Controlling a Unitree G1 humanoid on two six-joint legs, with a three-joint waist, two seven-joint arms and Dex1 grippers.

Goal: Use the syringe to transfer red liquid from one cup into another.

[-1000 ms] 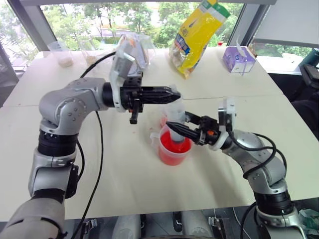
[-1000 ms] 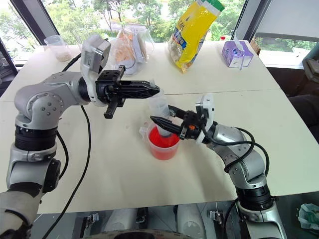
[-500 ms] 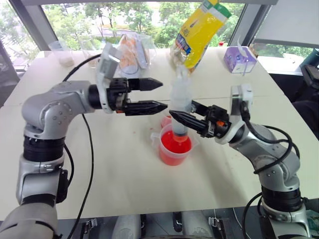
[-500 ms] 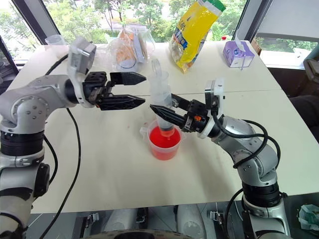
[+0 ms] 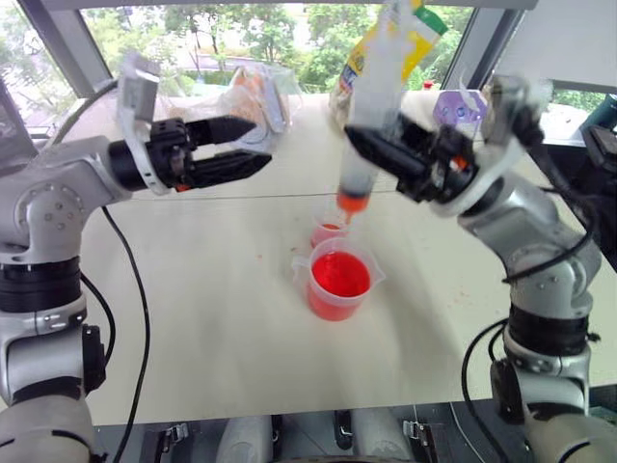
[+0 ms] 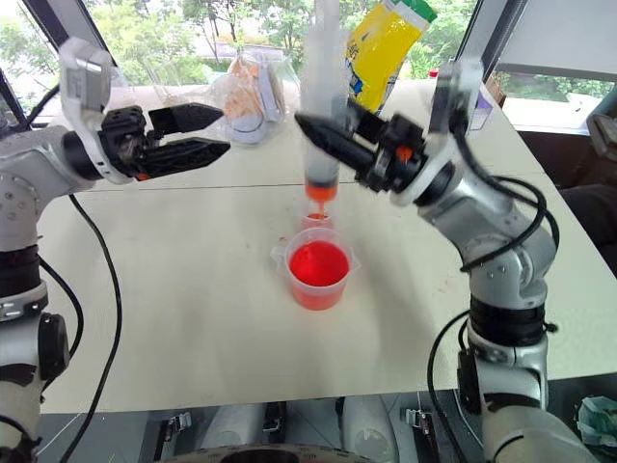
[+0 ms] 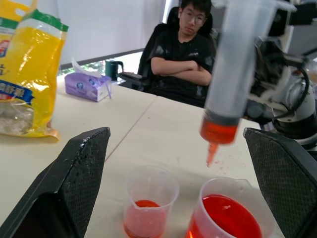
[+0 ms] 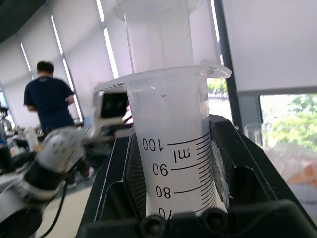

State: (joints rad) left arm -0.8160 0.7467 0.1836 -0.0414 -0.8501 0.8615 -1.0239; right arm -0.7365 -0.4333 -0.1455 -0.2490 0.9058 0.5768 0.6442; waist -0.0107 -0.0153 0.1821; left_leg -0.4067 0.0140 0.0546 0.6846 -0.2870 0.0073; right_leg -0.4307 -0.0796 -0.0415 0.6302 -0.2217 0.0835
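Right now the right gripper (image 6: pixel 339 147) is clamped on the barrel of the syringe (image 6: pixel 320 106), which stands nearly upright in the air, a short band of red liquid (image 7: pixel 219 132) at its lower end and its orange tip above the small clear cup (image 7: pixel 149 201). That cup holds a shallow red pool and stands just beside the larger spouted beaker (image 6: pixel 318 274), which is well filled with red. The left gripper (image 5: pixel 246 147) holds nothing, its two black fingers spread wide and pointing level toward the syringe, well apart from it. Bare white table (image 5: pixel 212 318) lies all around the two cups. Near the far edge are a yellow bag (image 5: pixel 386 68), a purple tissue box (image 5: pixel 463 114) and clear bags (image 6: pixel 253 89). A seated person (image 7: pixel 190 59) is beyond the table.
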